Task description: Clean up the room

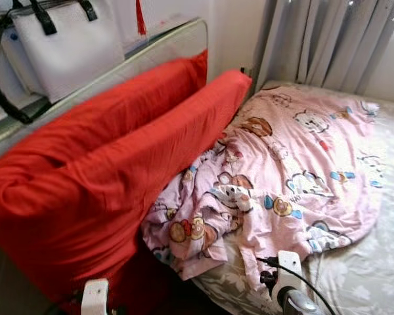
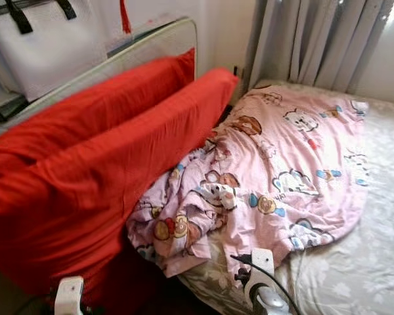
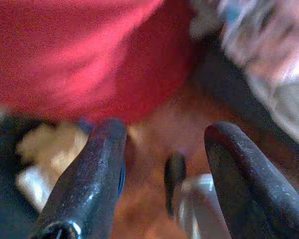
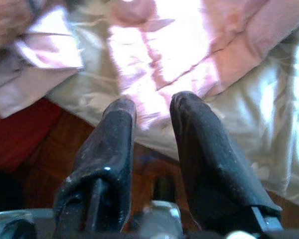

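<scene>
A crumpled pink quilt [image 1: 295, 177] with cartoon prints lies across the bed, its bunched corner hanging at the near edge. Two big red pillows [image 1: 111, 164] lean against the headboard [image 1: 174, 39] on the left. My left arm [image 1: 95, 295] and right arm [image 1: 289, 275] reach in from the bottom of the eye views. The left gripper [image 3: 167, 132] is open and holds nothing, low beside the red pillow [image 3: 84, 55]. In the right wrist view my right gripper [image 4: 153, 102] has a narrow gap between its fingers, empty, just off the bed edge below the quilt [image 4: 189, 45].
A grey floral sheet [image 1: 374, 262] covers the mattress. A white bag [image 1: 65, 46] with black handles sits on top of the headboard. Grey curtains [image 1: 328, 39] hang behind the bed's far side. Brown floor [image 4: 55, 164] lies between me and the bed.
</scene>
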You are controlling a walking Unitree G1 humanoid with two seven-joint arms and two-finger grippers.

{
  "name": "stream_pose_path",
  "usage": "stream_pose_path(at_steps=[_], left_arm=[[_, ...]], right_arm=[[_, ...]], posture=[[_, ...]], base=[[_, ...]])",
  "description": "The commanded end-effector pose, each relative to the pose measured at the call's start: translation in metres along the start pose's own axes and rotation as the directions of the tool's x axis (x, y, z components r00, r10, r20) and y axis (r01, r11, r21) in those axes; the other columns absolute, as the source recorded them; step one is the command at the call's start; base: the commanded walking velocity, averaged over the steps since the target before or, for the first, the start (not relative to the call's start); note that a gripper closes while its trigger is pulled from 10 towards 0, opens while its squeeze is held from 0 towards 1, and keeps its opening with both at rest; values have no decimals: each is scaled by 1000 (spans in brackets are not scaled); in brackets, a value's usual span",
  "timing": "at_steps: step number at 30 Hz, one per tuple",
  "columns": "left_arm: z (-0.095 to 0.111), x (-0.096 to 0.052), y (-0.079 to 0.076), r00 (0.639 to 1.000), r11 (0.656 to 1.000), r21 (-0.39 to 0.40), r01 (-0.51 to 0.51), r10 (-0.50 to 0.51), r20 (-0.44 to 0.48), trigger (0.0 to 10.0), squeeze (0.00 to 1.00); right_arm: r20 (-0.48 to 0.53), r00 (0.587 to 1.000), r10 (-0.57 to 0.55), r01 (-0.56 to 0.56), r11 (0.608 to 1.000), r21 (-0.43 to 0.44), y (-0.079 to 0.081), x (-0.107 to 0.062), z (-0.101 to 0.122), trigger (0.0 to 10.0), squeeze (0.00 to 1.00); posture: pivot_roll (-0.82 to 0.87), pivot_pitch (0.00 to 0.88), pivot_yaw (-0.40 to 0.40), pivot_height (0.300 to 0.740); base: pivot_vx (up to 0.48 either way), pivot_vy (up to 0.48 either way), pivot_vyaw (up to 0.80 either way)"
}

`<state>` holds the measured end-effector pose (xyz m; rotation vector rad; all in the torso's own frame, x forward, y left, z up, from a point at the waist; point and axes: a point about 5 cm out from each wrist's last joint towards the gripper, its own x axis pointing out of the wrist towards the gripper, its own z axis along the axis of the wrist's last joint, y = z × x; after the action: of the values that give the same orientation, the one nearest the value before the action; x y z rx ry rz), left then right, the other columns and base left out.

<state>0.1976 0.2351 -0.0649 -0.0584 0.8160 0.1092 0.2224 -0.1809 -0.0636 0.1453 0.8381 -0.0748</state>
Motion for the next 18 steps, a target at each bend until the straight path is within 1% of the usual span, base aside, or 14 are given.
stream_pose_path(at_steps=[1,4,5,10,12,13,14,15,16,17,18], left_arm=[[-9,-2,-2,1000,1000,-4,8,-8,-13,10000,0],[-5,-2,-2,1000,1000,-20,11,-11,29,10000,0],[-3,-3,-2,998,1000,-24,14,-12,60,10000,0],[0,-4,-2,994,1000,-13,29,-27,106,10000,0],[3,-5,-2,986,999,-2,46,-46,160,10000,0],[40,2,-15,956,997,26,77,-81,281,10000,0],[87,5,-32,898,992,62,110,-126,421,10000,0],[87,5,-32,898,992,62,110,-126,421,10000,0],[118,3,-43,842,988,79,133,-155,517,10000,0],[125,2,-46,826,987,83,140,-163,539,10000,0],[131,0,-50,800,983,105,153,-186,570,10000,0]], right_arm=[[-3,1000,-4,4,1000,-1,-5,-2,-4,10000,0],[36,999,6,-6,1000,-2,-4,-2,0,10000,0],[66,998,0,-1,1000,17,-4,-2,1,10000,0],[110,994,-13,5,997,71,-4,-3,2,10000,0],[147,989,-8,-9,994,113,-4,-4,2,10000,0],[157,988,-2,-16,994,113,-3,-4,2,10000,0],[165,986,4,-22,994,109,-3,-5,2,10000,0],[165,986,4,-22,994,109,-3,-5,2,10000,0],[182,983,10,-30,994,109,-3,-5,2,10000,0],[188,982,14,-35,993,110,-3,-6,2,10000,0],[197,980,21,-43,993,108,-2,-6,1,10000,0]], posture=[[-15,0,4,740],[-10,0,7,740],[-11,0,12,740],[-17,0,20,740],[-19,7,25,740],[-21,8,27,740],[-21,8,27,740],[-21,8,27,740],[-22,12,31,740],[-21,12,32,740],[-26,11,36,740]], base=[[0,0,0],[0,0,0],[0,0,0],[0,0,0],[0,0,0],[0,0,0],[0,0,0],[0,0,0],[0,0,0],[0,0,0],[0,0,0]])
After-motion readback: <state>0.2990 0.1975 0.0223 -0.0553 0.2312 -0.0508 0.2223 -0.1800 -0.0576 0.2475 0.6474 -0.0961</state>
